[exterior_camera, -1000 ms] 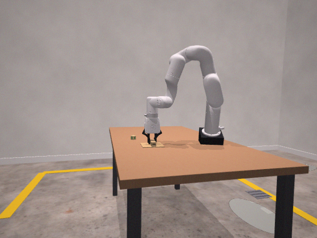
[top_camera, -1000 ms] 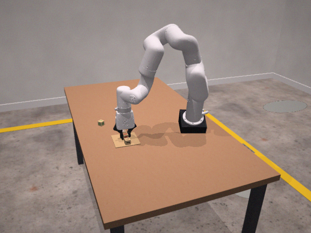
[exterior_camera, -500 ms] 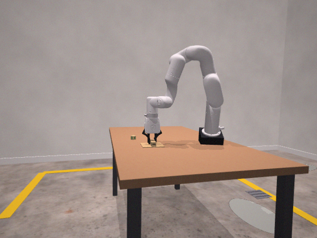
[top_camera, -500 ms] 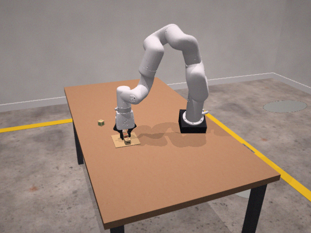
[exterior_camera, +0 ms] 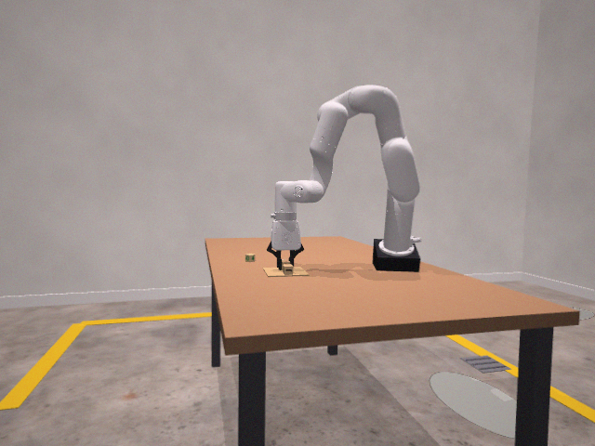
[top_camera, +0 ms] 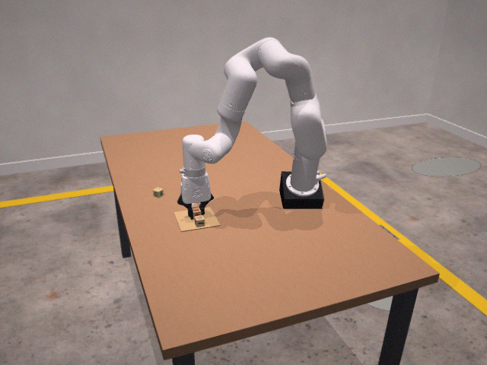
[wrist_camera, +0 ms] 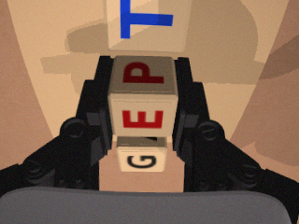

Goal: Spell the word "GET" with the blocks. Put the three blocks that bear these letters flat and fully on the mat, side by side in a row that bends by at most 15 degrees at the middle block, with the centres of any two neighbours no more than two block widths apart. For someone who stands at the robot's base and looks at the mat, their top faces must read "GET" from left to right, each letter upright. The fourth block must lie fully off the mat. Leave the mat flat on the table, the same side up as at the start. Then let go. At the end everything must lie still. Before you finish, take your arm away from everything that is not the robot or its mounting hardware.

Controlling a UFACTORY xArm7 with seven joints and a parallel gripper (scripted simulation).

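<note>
1. Grey, mottled plaster wall rises behind a stained concrete floor with yellow lines.
2. Long brown table, matt-topped with dark square legs, carries everything.
3. White, smooth-shelled robot arm arches from its black box base to the mat.
4. Thin tan rectangular mat lies flat; being thin, it could shift if dragged.
5. Black two-finger gripper is partly closed, its fingers against opposite sides of the pale cube with a red E on top, over the mat. Whether that cube bears on the mat I cannot tell.
6. Pale cube with a blue T and pale cube with a black G flank it, making GET from the base side.
7. Small tan cube with green markings sits off the mat.
8. Likely light, stiff and wood-like, the cubes suit a level grip on flat opposite sides; opening unevenly could twist the E.

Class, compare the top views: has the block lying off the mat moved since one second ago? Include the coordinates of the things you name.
No. The block [top_camera: 157,192] [exterior_camera: 249,257] shows no visible shift in any direction, judged against the table's [top_camera: 275,271] [exterior_camera: 360,299] nearest long edge.
</note>
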